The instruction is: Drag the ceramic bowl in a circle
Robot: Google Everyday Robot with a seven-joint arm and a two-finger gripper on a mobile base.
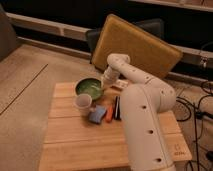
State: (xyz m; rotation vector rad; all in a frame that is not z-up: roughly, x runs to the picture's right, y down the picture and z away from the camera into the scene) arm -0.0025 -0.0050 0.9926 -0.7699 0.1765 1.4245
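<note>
Gripper (103, 86) pointed down at right rim of ceramic bowl (88, 88), jaws closed narrow; whether rim is pinched btwn them cannot be told. White arm (145, 115) bent over from right. Bowl set on far-left part of wooden table (70, 145). Pale cup (83, 102) placed just near of bowl. Blue item (97, 114), orange item (109, 114), dark item (117, 107) lined up right of cup.

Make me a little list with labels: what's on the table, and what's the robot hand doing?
table: wooden
ceramic bowl: green, at the table's back
cup: small, pale, in front of the bowl
blue thing: right of the cup
gripper: shut, at the bowl's right rim, seemingly pinching it
</note>
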